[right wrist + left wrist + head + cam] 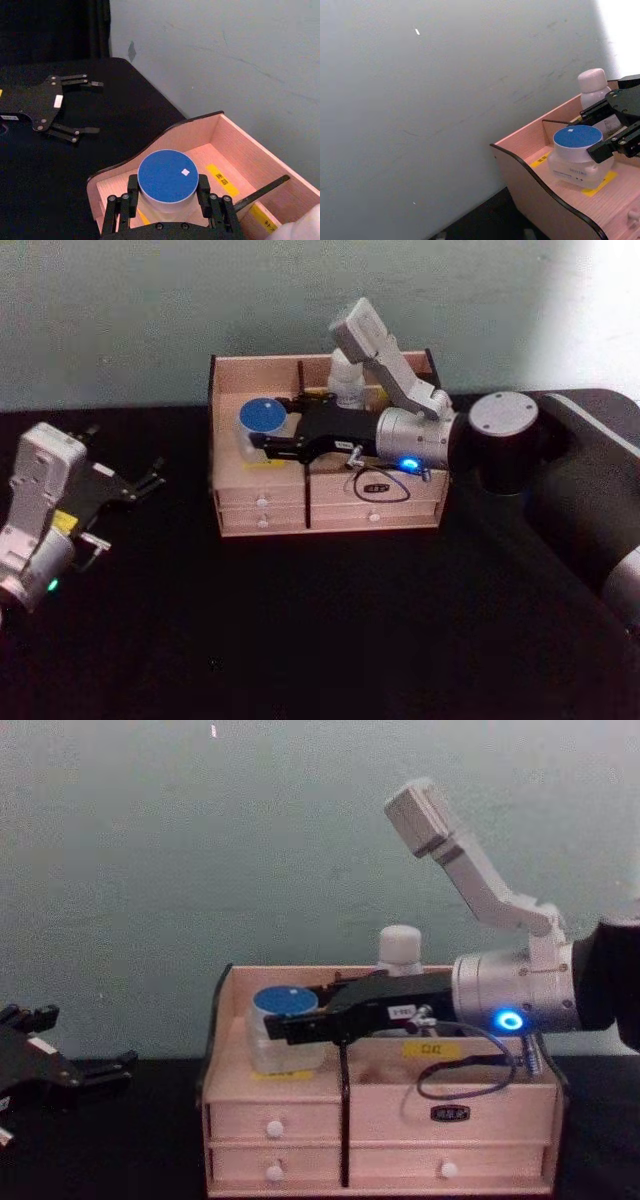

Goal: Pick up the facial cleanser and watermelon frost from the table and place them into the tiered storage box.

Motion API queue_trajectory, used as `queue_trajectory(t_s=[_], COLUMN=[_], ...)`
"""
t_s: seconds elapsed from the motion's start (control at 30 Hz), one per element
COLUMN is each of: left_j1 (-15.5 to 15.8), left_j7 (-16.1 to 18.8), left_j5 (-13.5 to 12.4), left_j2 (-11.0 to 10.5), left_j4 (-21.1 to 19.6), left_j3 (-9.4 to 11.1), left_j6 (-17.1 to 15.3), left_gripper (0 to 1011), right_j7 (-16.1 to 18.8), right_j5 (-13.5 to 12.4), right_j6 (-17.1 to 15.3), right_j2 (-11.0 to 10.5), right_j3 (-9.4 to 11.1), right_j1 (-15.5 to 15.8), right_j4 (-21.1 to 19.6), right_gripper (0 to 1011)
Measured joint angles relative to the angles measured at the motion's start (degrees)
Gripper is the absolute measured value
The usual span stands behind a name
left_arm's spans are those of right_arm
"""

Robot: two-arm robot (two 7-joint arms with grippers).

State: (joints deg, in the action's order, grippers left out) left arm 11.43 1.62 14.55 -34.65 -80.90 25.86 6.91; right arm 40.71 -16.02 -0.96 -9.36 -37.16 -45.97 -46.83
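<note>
One blue-lidded jar [262,424] gripped by right gripper [262,439] inside tiered storage box [330,508]; left gripper [150,480] spread.

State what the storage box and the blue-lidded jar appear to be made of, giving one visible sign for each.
The tiered storage box looks like thin, pale pinkish wood board with a matt finish: its walls show dark cut edges. The blue-lidded jar, between the right gripper fingers, seems to be plastic: a smooth blue lid on a whitish translucent body.

Black tabletop [330,630] underfoot; pale grey-green wall [150,310] behind, marked with faint scuffs.
</note>
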Motion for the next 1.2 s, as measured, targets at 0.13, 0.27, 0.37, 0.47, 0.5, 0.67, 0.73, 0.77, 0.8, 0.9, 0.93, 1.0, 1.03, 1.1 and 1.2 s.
queue_trajectory(t_s=[0.13,0.27,0.37,0.47,0.5,0.67,0.73,0.77,0.8,0.9,0.93,1.0,1.03,1.1,1.2], left_j1=[0.0,0.0,0.0,0.0,0.0,0.0,0.0,0.0,0.0,0.0,0.0,0.0,0.0,0.0,0.0], left_j7=[0.0,0.0,0.0,0.0,0.0,0.0,0.0,0.0,0.0,0.0,0.0,0.0,0.0,0.0,0.0], left_j5=[0.0,0.0,0.0,0.0,0.0,0.0,0.0,0.0,0.0,0.0,0.0,0.0,0.0,0.0,0.0], left_j2=[0.0,0.0,0.0,0.0,0.0,0.0,0.0,0.0,0.0,0.0,0.0,0.0,0.0,0.0,0.0], left_j4=[0.0,0.0,0.0,0.0,0.0,0.0,0.0,0.0,0.0,0.0,0.0,0.0,0.0,0.0,0.0], left_j3=[0.0,0.0,0.0,0.0,0.0,0.0,0.0,0.0,0.0,0.0,0.0,0.0,0.0,0.0,0.0], left_j6=[0.0,0.0,0.0,0.0,0.0,0.0,0.0,0.0,0.0,0.0,0.0,0.0,0.0,0.0,0.0], left_gripper=[1001,1001,1001,1001,1001,1001,1001,1001,1001,1001,1001,1001,1001,1001,1001], right_j7=[0.0,0.0,0.0,0.0,0.0,0.0,0.0,0.1,0.2,0.5,0.5,0.6,0.6,0.6,0.1], right_j5=[-0.1,-0.1,-0.2,-0.2,-0.2,-0.2,-0.2,-0.3,-0.4,-1.1,-1.3,-1.6,-2.0,-2.6,-3.4], right_j6=[0.0,0.1,0.1,0.1,0.1,0.1,0.1,0.1,0.1,0.1,0.1,0.1,0.0,-0.1,-0.2], right_j2=[0.0,0.0,0.0,0.0,0.0,0.0,0.0,-0.1,-0.1,-0.5,-0.7,-1.1,-1.4,-2.1,-3.1], right_j3=[0.0,0.0,0.0,0.0,0.0,0.0,0.1,0.2,0.3,1.1,1.2,1.6,1.9,2.4,3.0], right_j1=[0.0,0.0,0.0,0.0,0.0,0.0,0.1,0.1,0.2,0.6,0.7,1.0,1.3,1.9,2.8], right_j4=[0.0,-0.1,-0.1,-0.1,-0.1,-0.1,-0.1,-0.3,-0.5,-1.7,-2.2,-3.3,-4.5,-6.9,-9.8], right_gripper=[741,847,929,1002,1002,1002,1002,1002,1002,1002,1002,1002,1003,1003,1003])
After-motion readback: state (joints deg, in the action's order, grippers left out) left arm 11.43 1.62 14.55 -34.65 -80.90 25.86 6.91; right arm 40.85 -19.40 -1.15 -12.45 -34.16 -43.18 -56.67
